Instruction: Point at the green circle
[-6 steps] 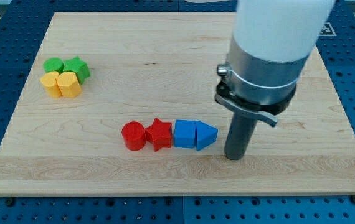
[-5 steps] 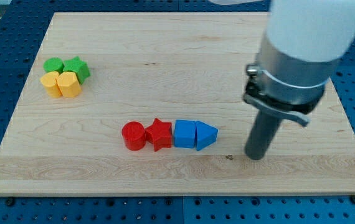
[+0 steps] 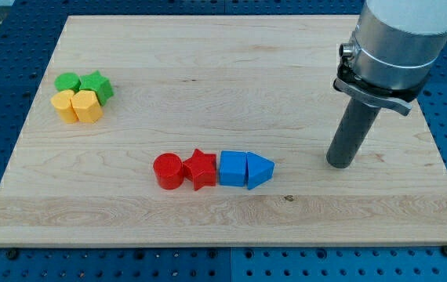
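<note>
A wooden bench [image 3: 208,227] carries two clusters of small blocks; none sits inside any container.

Nearest the view's bottom, a row of four runs across the middle of the bench: a red cylinder [image 3: 167,171], a red star [image 3: 200,168] touching it on the view's right, then a blue cube [image 3: 232,168] and a blue triangle [image 3: 259,170] whose point faces the view's right. All four touch in line.

My tip [image 3: 339,164] rests on the bench to the view's right of the blue triangle, well apart from it and slightly toward the view's top. The tool is a bare dark rod with nothing to clench or release, and it touches no block.

Farther back and far to the view's left of the red cylinder lies the second cluster. Two yellow blocks [image 3: 78,106] sit side by side at its near edge. Behind them are the green circle [image 3: 67,81] and, just to its right, a green star [image 3: 97,84]. The green circle touches the yellow blocks and lies across the bench from my tip, well apart.
</note>
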